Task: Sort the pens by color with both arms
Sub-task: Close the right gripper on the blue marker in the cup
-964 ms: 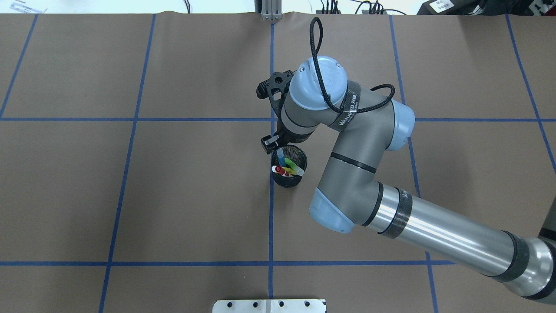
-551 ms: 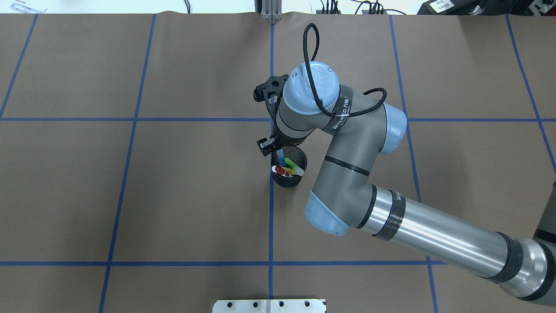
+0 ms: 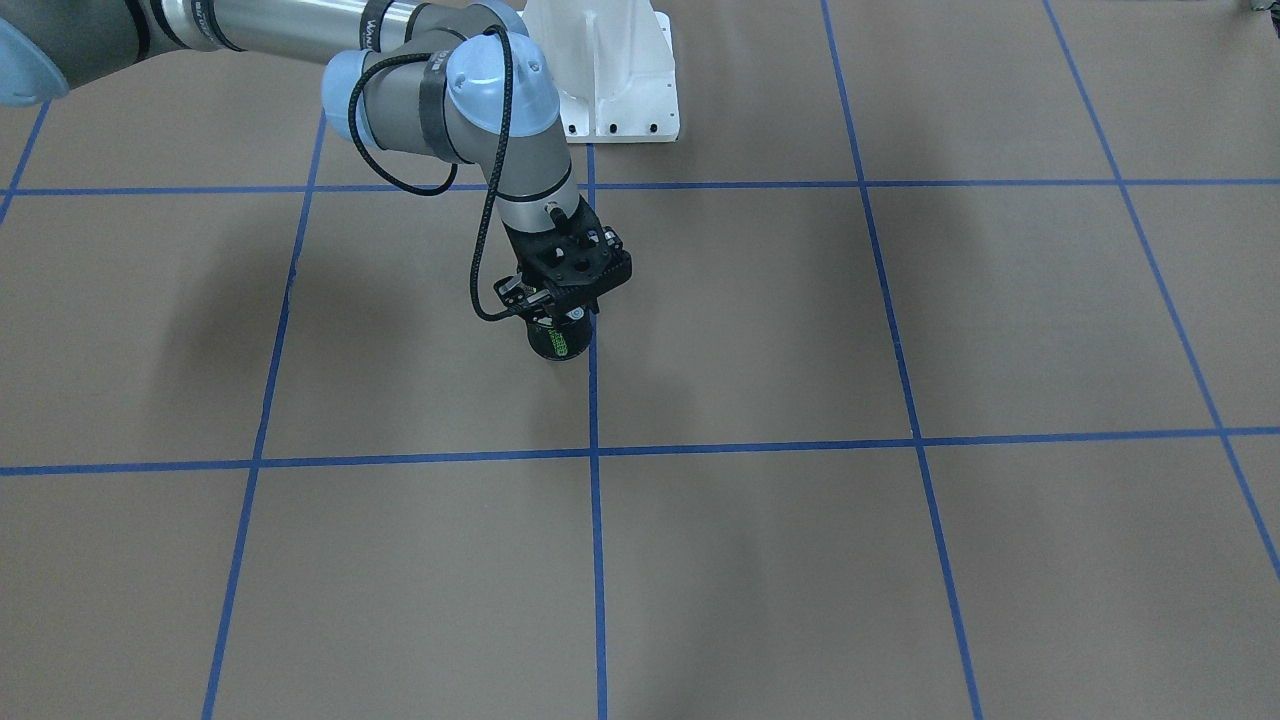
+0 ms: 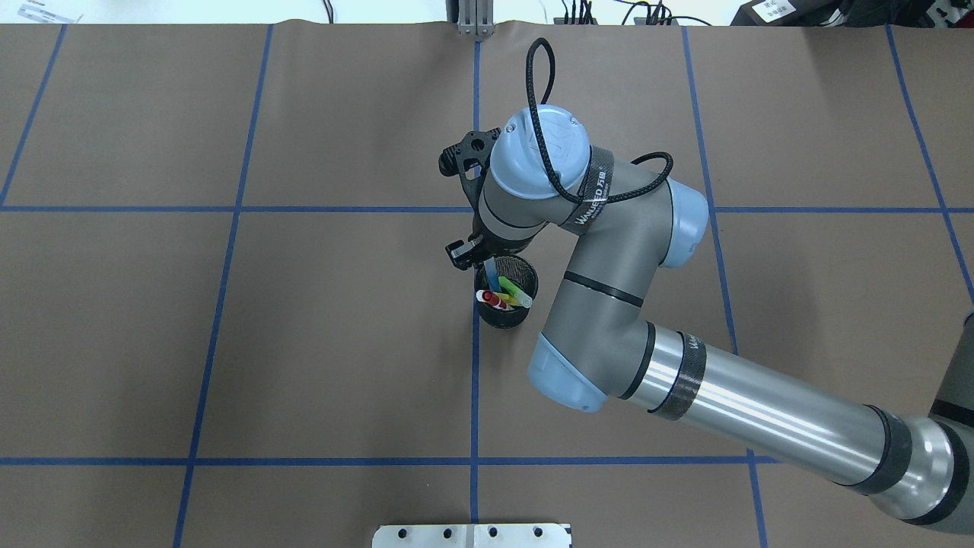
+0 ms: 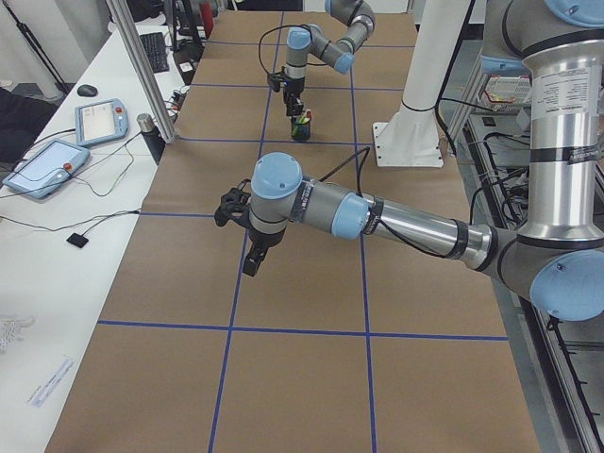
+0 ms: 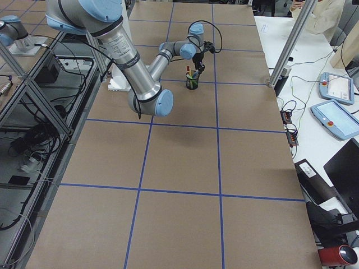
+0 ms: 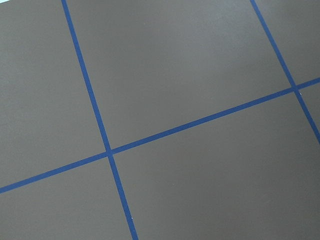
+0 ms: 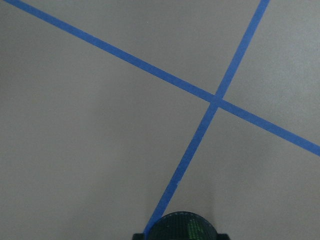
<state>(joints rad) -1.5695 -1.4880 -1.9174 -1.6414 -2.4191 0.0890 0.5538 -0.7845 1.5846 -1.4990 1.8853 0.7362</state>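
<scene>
A black wire-mesh cup [image 4: 503, 318] stands near the table's middle, on a blue tape line. It holds the blue pen [image 4: 493, 275], the green pen [image 4: 511, 288], the yellow pen [image 4: 513, 301] and the white pen with a red cap [image 4: 491, 298]. My right gripper [image 3: 562, 312] points down just over the cup's [image 3: 560, 345] far rim, above the blue pen's top. It is open, but I cannot tell just how far or whether it is moving. My left gripper [image 5: 253, 264] shows only in the exterior left view, hanging above bare table; I cannot tell its state.
Brown table cover with a blue tape grid [image 4: 473, 396]. The white pedestal base [image 3: 610, 70] stands at the robot's edge. The right arm's long forearm [image 4: 746, 415] spans the right half. Tablets and cables [image 6: 331, 112] lie beyond the far edge.
The right wrist and gripper have shifted a little to the left over the cup's far rim. The pens and the cup have not moved.
</scene>
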